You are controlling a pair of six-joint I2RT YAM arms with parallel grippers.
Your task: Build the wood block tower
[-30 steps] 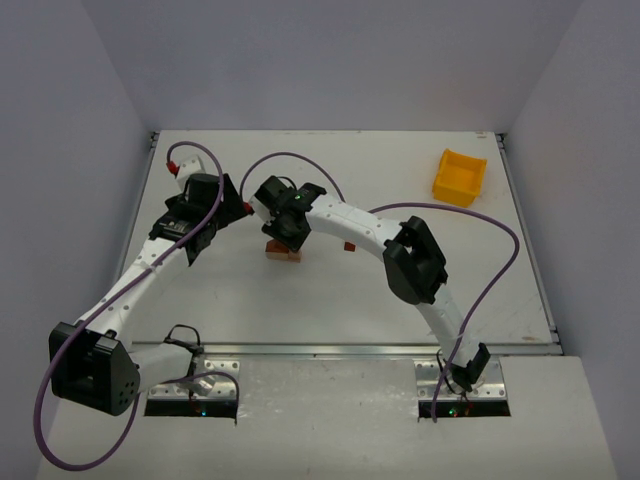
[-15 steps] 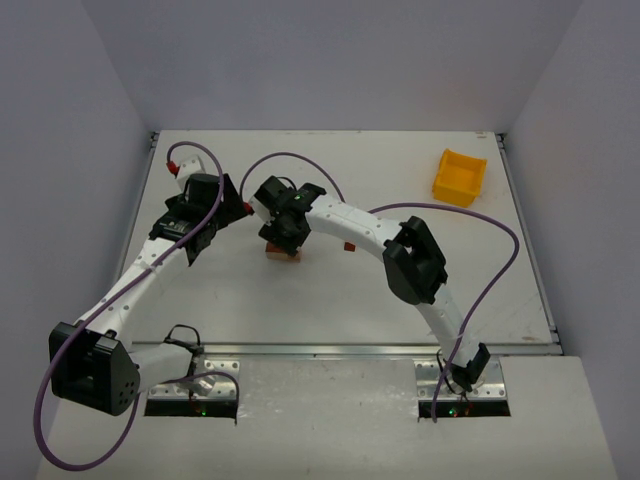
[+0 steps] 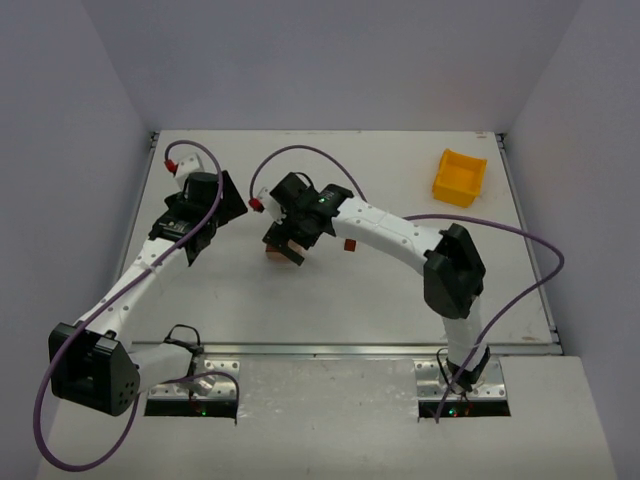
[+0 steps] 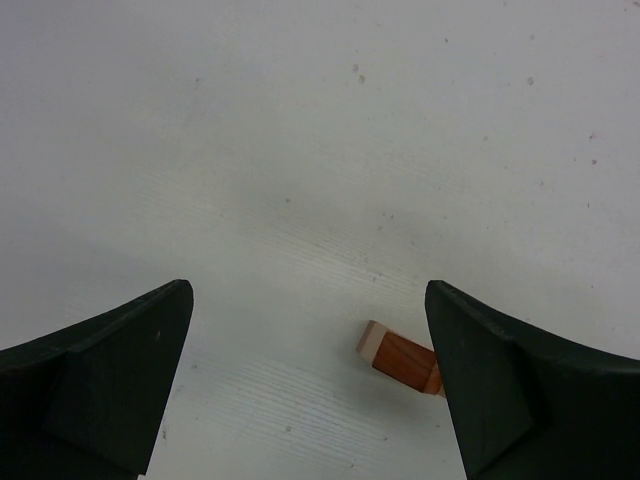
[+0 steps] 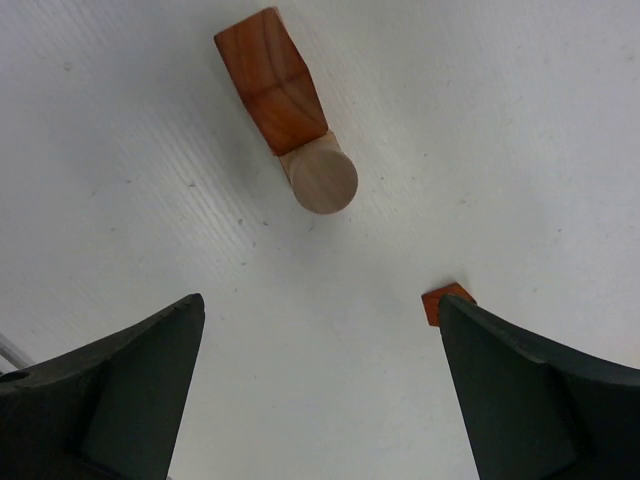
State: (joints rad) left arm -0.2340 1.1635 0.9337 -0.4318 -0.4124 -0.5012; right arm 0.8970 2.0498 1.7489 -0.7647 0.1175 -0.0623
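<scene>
Wood block tower [image 5: 285, 105] (barely started) lies below the right gripper [image 5: 320, 325], jaws apart, empty; a sloppy descent risks toppling its pale cylinder [image 5: 323, 181].

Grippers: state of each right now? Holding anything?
Left gripper: open, fingers wide apart, holding nothing.
Right gripper: open, holding nothing, with the wood block tower beyond its fingers, untouched.

On table [image 3: 400, 300]: wood block tower [image 5: 295, 130] left of centre; lone cube [image 3: 349, 245] near, to its right; bin [image 3: 459, 177] rear right.
</scene>
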